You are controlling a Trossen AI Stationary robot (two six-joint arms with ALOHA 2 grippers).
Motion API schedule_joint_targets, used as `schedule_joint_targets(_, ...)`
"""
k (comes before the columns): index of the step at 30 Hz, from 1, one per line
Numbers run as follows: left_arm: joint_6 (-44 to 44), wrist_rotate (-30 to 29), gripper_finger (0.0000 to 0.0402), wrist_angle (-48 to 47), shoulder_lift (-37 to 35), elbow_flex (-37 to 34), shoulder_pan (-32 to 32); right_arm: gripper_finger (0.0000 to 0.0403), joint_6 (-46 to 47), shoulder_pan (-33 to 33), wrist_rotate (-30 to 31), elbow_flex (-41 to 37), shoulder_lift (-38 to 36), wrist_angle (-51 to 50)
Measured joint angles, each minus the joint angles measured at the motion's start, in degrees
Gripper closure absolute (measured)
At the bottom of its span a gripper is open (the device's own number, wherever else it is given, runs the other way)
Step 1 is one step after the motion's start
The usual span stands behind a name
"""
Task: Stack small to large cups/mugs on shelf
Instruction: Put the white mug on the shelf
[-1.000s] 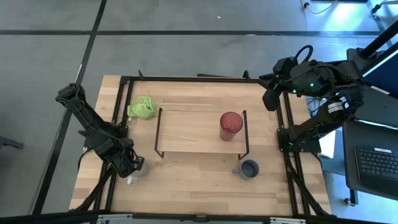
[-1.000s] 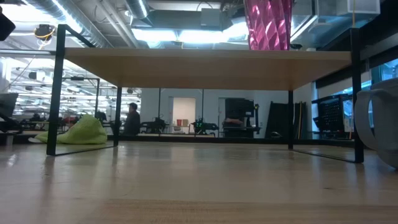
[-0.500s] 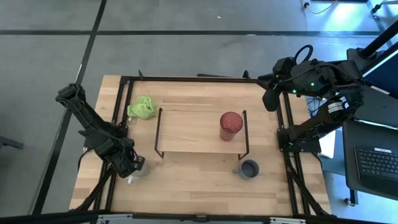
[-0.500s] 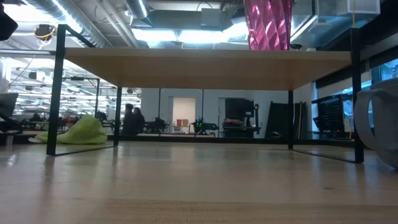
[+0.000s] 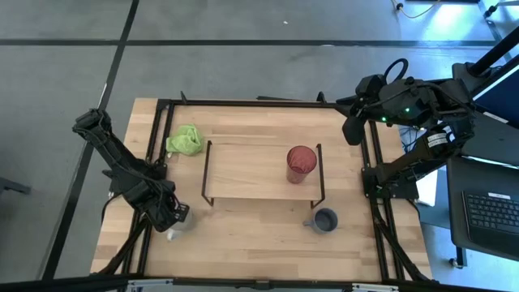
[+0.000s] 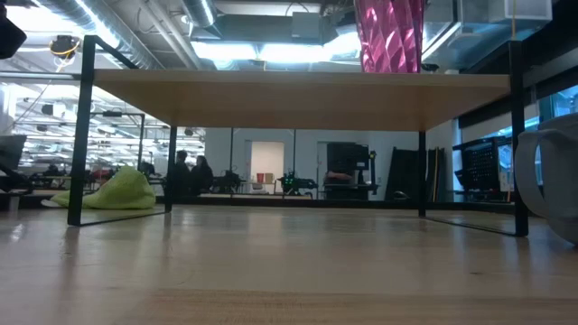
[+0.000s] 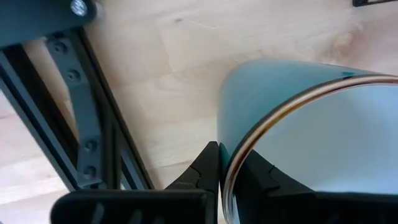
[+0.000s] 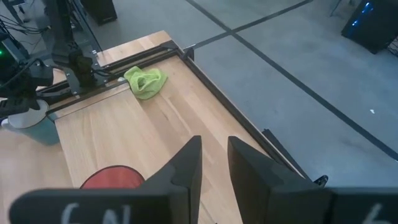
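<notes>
The brown-rimmed mug [image 5: 179, 228], pale teal outside in the left wrist view [image 7: 280, 99], stands at the table's near left corner. My left gripper [image 5: 173, 216] is shut on it. The small grey-blue mug [image 5: 325, 220] stands on the table in front of the shelf's right end. The red tumbler [image 5: 301, 163] stands upright on the right part of the shelf's light-wood board [image 5: 247, 172]. My right gripper [image 5: 351, 130] hangs part open and empty above the table's far right corner. My left gripper pinches the mug's wall at the rim [image 7: 240, 154], one finger [image 7: 205, 167] outside and one [image 7: 258, 177] inside. The fingers come from above, pointing down. The mug stands upright, its base on the table in the right wrist view [image 8: 31, 122].
A green cloth lump [image 5: 184, 139] lies on the table at the shelf's far left corner. The table's black frame rails [image 5: 154, 162] run close beside the left gripper. Bare wood lies in front of the shelf [image 5: 251, 231]. People move in the room behind [image 6: 190, 171].
My left gripper has barely moved; it stays over the mug and covers it as before. The mug stays where it was.
</notes>
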Motion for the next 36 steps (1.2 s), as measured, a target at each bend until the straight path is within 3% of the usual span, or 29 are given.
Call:
schedule_joint_targets(7,-0.66,1.59,0.0383,2.14,-1.07,0.00,1.38,0.0324,-0.11,0.00,0.00,0.01,0.00,-0.02)
schedule_joint_targets(11,-0.35,1.22,0.0383,-0.31,-1.20,3.48,2.72,0.0324,-0.01,0.01,-0.02,0.00,0.00,-0.02)
schedule_joint_targets(17,3.15,3.37,0.0383,-12.91,-1.22,16.07,4.82,0.0324,-0.04,0.01,-0.02,0.00,0.00,0.00)
schedule_joint_targets(21,4.22,1.28,0.0383,-20.90,-1.11,25.23,5.58,0.0324,0.03,0.01,-0.02,0.01,0.00,0.29)
schedule_joint_targets(28,8.83,0.36,0.0383,-25.71,1.15,35.91,8.57,0.0324,-0.08,-0.01,-0.02,0.01,0.00,0.37)
schedule_joint_targets(36,22.15,0.38,0.0384,-24.73,7.75,45.88,18.21,0.0324,-0.03,-0.01,-0.02,0.01,0.00,0.37)
